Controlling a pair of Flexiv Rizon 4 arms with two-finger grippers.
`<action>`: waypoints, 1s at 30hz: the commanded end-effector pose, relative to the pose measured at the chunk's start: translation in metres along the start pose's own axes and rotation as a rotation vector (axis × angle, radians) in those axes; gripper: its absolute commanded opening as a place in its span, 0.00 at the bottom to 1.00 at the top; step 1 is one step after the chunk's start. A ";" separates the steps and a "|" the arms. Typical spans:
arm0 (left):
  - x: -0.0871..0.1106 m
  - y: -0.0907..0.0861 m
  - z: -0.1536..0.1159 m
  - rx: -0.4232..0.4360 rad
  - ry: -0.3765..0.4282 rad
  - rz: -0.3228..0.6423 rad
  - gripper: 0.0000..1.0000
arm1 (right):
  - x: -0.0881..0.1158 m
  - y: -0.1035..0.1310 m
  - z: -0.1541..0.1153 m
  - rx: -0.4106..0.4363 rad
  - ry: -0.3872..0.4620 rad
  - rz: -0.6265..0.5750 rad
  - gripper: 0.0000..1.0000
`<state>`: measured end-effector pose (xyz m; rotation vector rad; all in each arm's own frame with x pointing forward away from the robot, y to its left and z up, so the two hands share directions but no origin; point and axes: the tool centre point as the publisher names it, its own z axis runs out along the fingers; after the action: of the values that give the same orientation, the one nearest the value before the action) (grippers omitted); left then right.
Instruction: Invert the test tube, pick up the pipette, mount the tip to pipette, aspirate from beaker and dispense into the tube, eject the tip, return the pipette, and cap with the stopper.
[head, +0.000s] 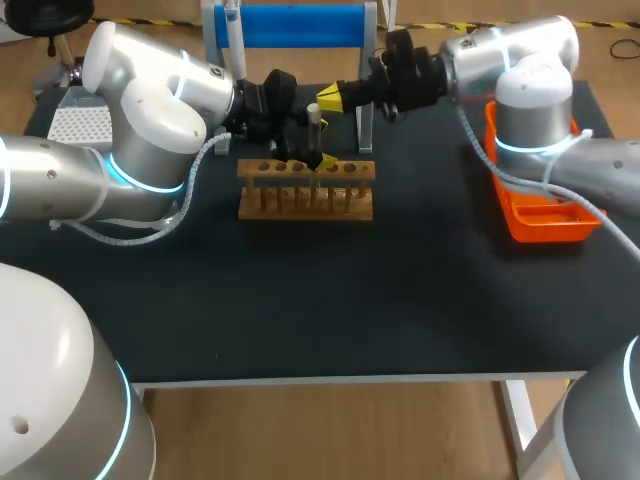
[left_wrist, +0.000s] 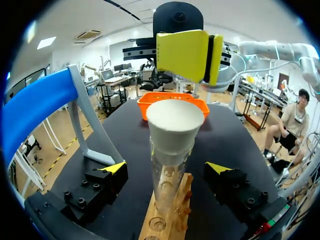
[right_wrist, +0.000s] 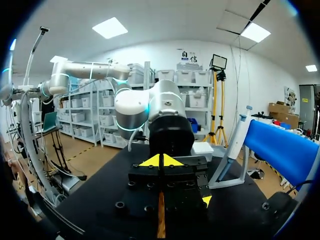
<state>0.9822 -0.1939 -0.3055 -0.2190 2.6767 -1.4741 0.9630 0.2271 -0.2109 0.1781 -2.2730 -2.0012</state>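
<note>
1. test tube (left_wrist: 167, 175): clear glass cylinder, standing upright in a hole of the rack (left_wrist: 172, 215). a white, tapered stopper (left_wrist: 175, 122) with a matt surface sits in its mouth.
2. rack: light wood, with a single row of round holes across the top and thin pegs below. it stands toward the rear middle of the matt black tabletop (head: 300, 290).
3. left end effector (left_wrist: 166, 167): open. its black finger blocks with yellow tips stand on either side of the tube, neither touching it, and the tube is midway between them.
4. right end effector (head: 332, 97): closed, its broad yellow fingers pressed together with nothing seen between them. it hangs just above the stopper with a gap showing.
5. arm pose: the left arm enters from the left and the right arm from the right. the right wrist is higher than the left, the two facing one another over the rack.
6. other items: an orange plastic tray (head: 545, 215) at the right. a blue padded stand (head: 290, 25) behind the rack, with the pipette (head: 232, 30) at its left end. a white perforated box (head: 78, 122) at the left rear.
</note>
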 end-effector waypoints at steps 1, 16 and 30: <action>-0.001 0.000 0.000 -0.002 0.001 -0.001 1.00 | -0.006 -0.004 0.003 -0.014 0.013 0.006 0.00; -0.001 0.000 0.000 -0.002 0.001 -0.001 1.00 | -0.007 -0.007 0.011 -0.062 0.035 0.041 0.00; -0.001 0.000 0.000 -0.002 0.001 -0.001 1.00 | -0.010 -0.023 0.010 -0.101 0.025 0.099 0.00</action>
<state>0.9822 -0.1939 -0.3055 -0.2191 2.6767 -1.4741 0.9707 0.2365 -0.2259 0.0756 -2.1169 -2.0501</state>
